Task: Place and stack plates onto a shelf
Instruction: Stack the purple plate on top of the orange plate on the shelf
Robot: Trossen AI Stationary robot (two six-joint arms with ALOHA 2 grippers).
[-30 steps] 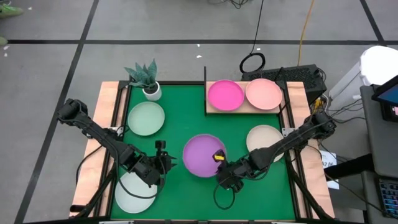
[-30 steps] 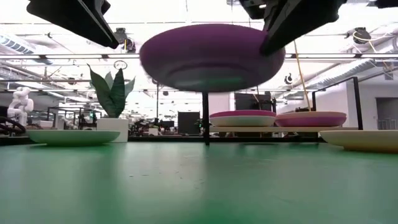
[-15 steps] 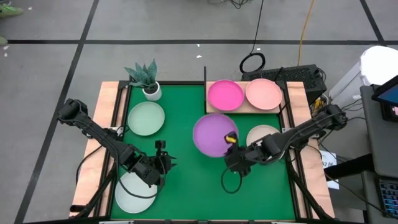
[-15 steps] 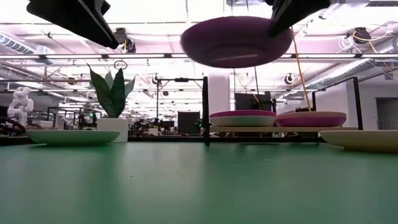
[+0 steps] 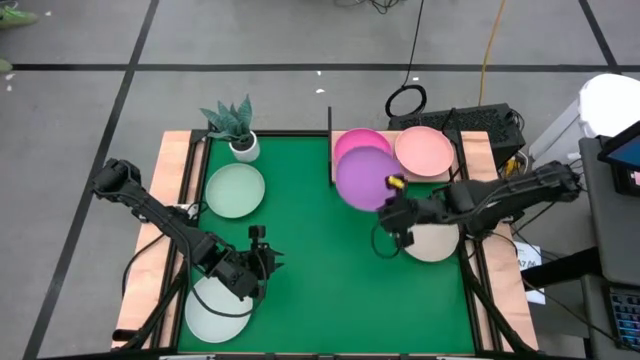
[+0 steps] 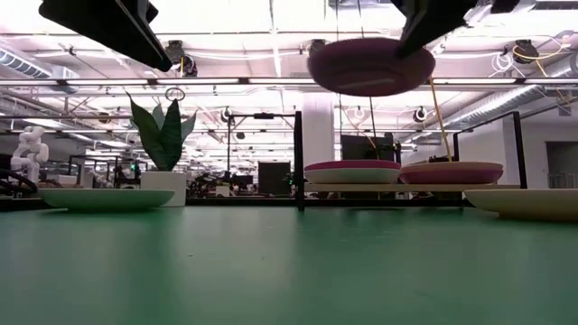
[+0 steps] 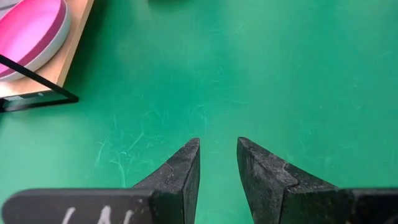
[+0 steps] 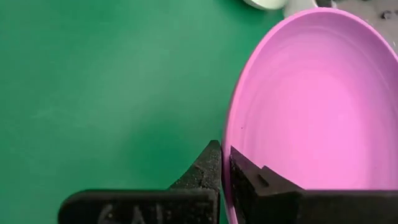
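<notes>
purple plate (image 5: pixel 365 177) held aloft, overlapping hot pink plate (image 5: pixel 352 141) on wooden shelf (image 5: pixel 340 176).

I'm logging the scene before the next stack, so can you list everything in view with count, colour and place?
purple plate: one, purple, held in the air over the shelf's left half
hot pink plate: one, on the shelf, partly hidden under the purple plate
salmon plate: one, on the shelf's right half
shelf: one, light wood, back right of the mat
beige plate: one, on the mat's right edge
mint plate: one, at mid left
white plate: one, at front left
potted plant: one, green in a white pot, back left corner
green mat: one, covering the table
right gripper: shut on the purple plate's rim
left gripper: open, over the mat at front left
</notes>
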